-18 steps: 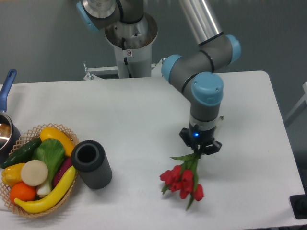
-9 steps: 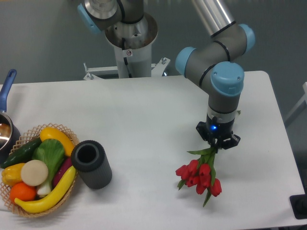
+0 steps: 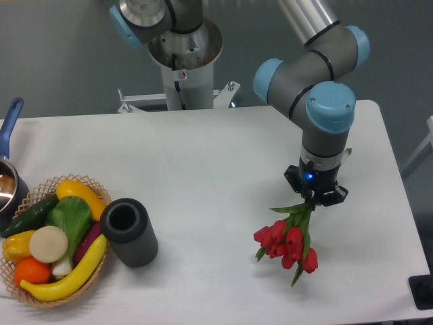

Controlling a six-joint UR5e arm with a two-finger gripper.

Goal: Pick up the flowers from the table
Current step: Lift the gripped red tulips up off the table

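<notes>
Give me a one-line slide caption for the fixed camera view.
The gripper holds the flowers by the stems over the table, buds hanging down.

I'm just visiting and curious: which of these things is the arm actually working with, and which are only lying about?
In the job:
flowers, hanging from the gripper
table

Just lying about:
basket of fruit and vegetables
dark cylinder
pot

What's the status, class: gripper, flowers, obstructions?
Gripper shut on the flowers, stems pinched, red buds hanging downward. Whether they are off the table: cannot tell. Nothing obstructing nearby.
</notes>
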